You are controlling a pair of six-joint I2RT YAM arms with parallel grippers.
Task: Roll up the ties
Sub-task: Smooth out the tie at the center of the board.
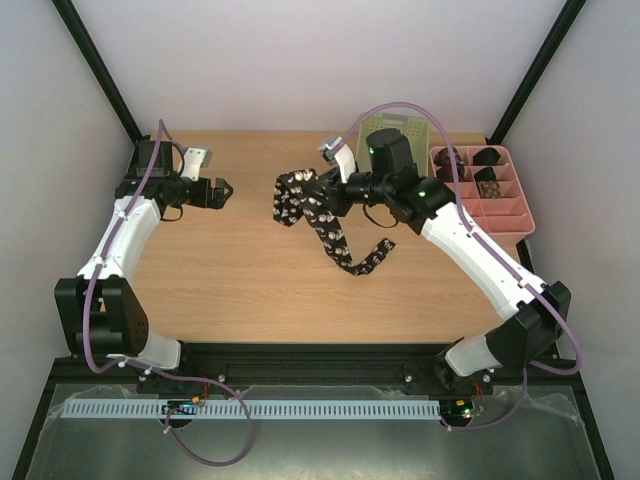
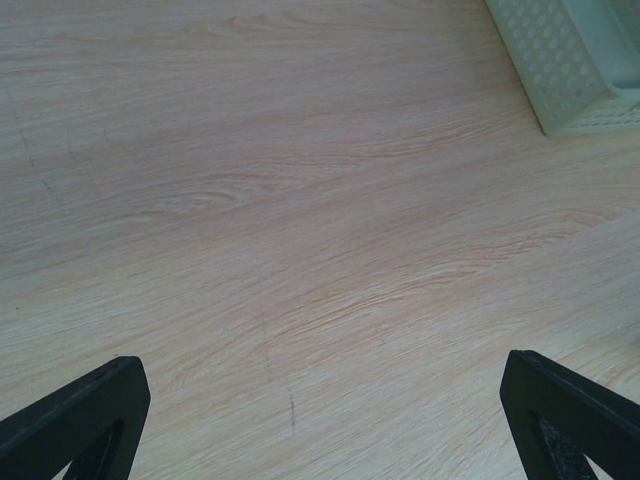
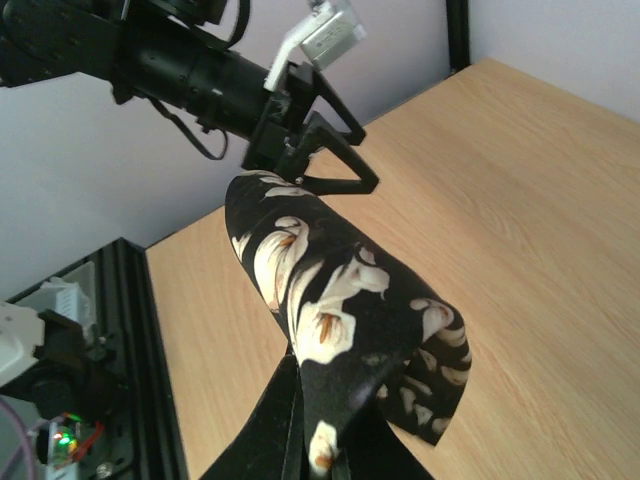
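A long black tie (image 1: 330, 232) with pale flowers hangs from my right gripper (image 1: 322, 194), which is shut on it near its wide end. The wide end folds over at the left and the narrow tail lies curled on the table (image 1: 240, 270). In the right wrist view the tie (image 3: 330, 300) drapes over my closed right gripper (image 3: 335, 430). My left gripper (image 1: 218, 192) is open and empty, a short way left of the tie. It also shows in the right wrist view (image 3: 320, 150). In the left wrist view its fingers (image 2: 85, 420) stand wide apart over bare wood. Small rolled ties (image 1: 489, 157) sit in the pink tray.
A pink compartment tray (image 1: 505, 215) stands at the right edge of the table. A pale green perforated basket (image 1: 402, 130) stands at the back behind the right arm; its corner shows in the left wrist view (image 2: 570, 60). Black frame posts rise at the back corners.
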